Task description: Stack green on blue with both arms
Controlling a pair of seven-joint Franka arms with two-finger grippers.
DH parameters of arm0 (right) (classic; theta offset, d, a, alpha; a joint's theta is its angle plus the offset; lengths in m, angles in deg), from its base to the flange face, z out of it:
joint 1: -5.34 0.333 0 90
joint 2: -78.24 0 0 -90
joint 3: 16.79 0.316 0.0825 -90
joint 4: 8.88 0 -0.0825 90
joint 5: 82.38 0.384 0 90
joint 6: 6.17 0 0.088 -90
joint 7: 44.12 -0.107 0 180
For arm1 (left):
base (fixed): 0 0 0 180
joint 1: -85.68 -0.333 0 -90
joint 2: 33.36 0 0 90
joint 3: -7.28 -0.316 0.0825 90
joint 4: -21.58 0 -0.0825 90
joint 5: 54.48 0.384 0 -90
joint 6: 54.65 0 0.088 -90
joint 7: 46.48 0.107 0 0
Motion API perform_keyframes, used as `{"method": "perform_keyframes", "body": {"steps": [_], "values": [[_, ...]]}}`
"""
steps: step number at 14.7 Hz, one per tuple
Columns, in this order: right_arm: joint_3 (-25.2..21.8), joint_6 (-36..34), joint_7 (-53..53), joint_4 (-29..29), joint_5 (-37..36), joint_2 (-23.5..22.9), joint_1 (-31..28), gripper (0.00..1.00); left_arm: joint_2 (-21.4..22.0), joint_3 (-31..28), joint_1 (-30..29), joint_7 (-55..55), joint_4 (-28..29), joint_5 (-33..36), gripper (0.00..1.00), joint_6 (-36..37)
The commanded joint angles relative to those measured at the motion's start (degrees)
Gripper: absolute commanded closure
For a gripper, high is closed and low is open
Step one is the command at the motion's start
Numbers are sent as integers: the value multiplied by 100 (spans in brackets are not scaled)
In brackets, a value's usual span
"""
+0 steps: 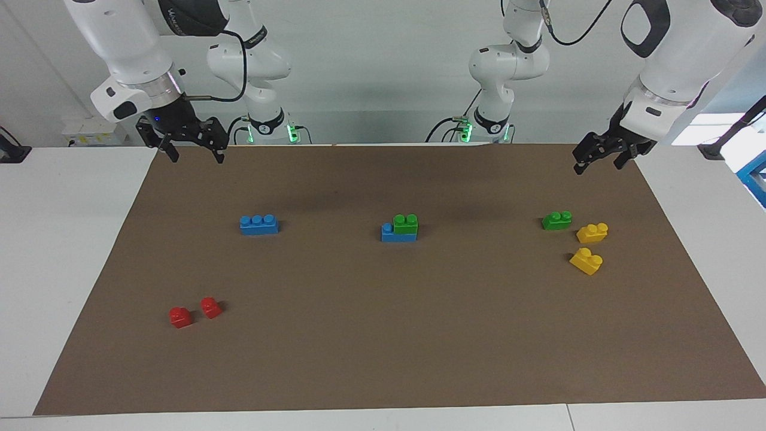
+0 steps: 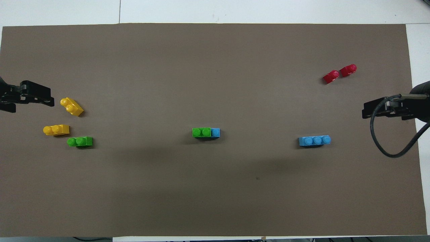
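Note:
At the mat's middle a green brick (image 1: 406, 223) (image 2: 201, 132) sits stacked on a blue brick (image 1: 398, 234) (image 2: 215, 132), leaving one blue stud bare. A second blue brick (image 1: 258, 224) (image 2: 314, 140) lies alone toward the right arm's end. A second green brick (image 1: 556, 220) (image 2: 80, 141) lies toward the left arm's end. My right gripper (image 1: 190, 154) (image 2: 368, 111) hangs open and empty over the mat's edge at its own end. My left gripper (image 1: 595, 164) (image 2: 32, 101) hangs open and empty over the mat's edge at its own end, apart from every brick.
Two yellow bricks (image 1: 592, 232) (image 1: 586, 261) lie beside the loose green brick. Two small red bricks (image 1: 180, 316) (image 1: 210, 307) lie at the right arm's end, farther from the robots than the lone blue brick. The brown mat (image 1: 383, 335) covers most of the white table.

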Motion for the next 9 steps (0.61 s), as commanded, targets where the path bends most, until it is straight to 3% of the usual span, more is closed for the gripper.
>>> {"method": "perform_keyframes", "body": {"steps": [1,9], "values": [[54,-77,-15,-147,-124,-106,-170,0,-59,40,-86,116,-101,16,0,-32],[-130,-95,-15,-156,-62,-114,-12,0,-59,31,-86,116,-92,-1,0,-111]]}}
